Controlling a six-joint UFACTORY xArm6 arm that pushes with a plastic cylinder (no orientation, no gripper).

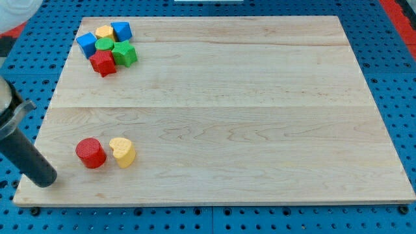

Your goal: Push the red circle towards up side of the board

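We have no jaws on this rig, so there is nothing open, narrow or holding; our arm ends in a dark rod, and we place everything from my tip (45, 182).

The wooden board (260, 97) is the largest thing here. My tip rests on its lower left corner, touching no block.

The red circle (90, 153) sits just to the view's right of my tip and slightly above it. The yellow heart (122, 152) lies just beyond the circle, on its far side from the tip, nearly touching it.

To push well, we judge that the tip should first travel along the board's bottom edge until it stands directly below the red circle, then drive straight toward the view's top through the circle's middle. An off-centre contact would likely roll the circle sideways, and a start too far right risks catching the yellow heart.

Well above my tip, at the board's top left, sits a tight cluster that lies close to the circle's upward path, so we would stop short of it.

Counting: 1 board, 1 rod, 8 blocks. By colour: 2 red (circle, red star (103, 63)), 2 blue (blue cube (121, 30), blue block (86, 44)), 2 green (green star (125, 54), green block (104, 44)), 2 yellow (heart, yellow block (104, 32)).
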